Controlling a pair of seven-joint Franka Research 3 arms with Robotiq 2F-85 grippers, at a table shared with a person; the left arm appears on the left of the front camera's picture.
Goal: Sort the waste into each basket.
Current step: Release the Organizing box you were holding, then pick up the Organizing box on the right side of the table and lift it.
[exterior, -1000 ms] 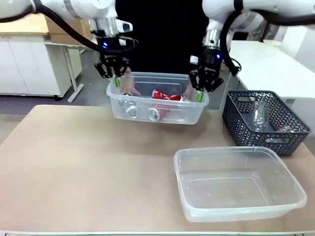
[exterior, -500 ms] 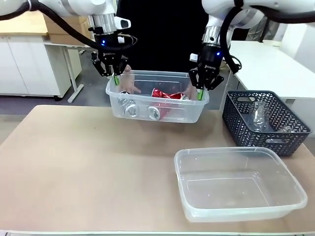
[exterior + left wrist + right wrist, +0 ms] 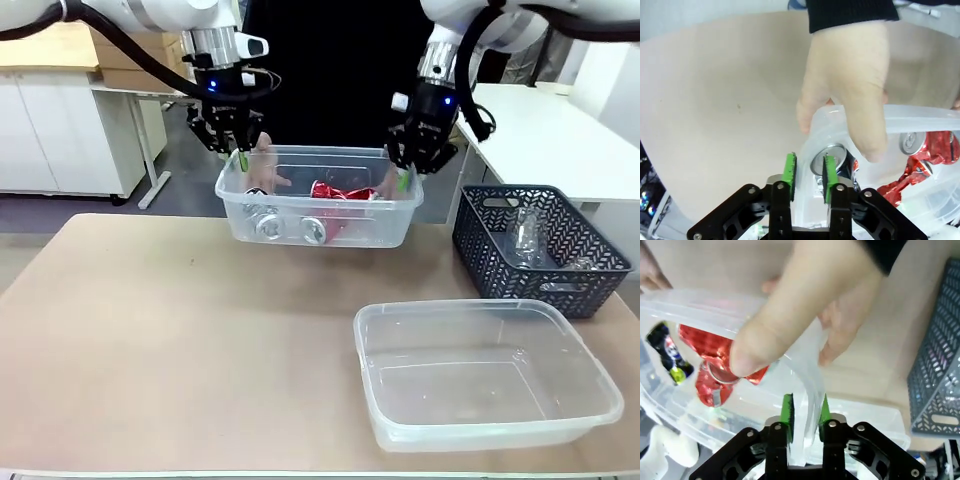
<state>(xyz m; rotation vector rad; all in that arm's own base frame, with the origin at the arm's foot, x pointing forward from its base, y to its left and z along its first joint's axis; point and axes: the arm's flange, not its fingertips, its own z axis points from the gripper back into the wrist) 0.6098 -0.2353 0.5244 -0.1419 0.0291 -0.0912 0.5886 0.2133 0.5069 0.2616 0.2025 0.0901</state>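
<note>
Left gripper and right gripper point down, pads slightly parted. Person's one hand is beside the left, other hand beside the right, fingers curled.

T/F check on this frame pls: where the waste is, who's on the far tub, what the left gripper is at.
1. Crushed red cans lie in the far tub. True.
2. The near tub holds bottles. False: it is empty; the bottles lie in the mesh basket.
3. A person's hand grips the far tub's end. True.
4. The left gripper straddles the mesh basket's wall. False: its fingers straddle the far tub's rim.
</note>
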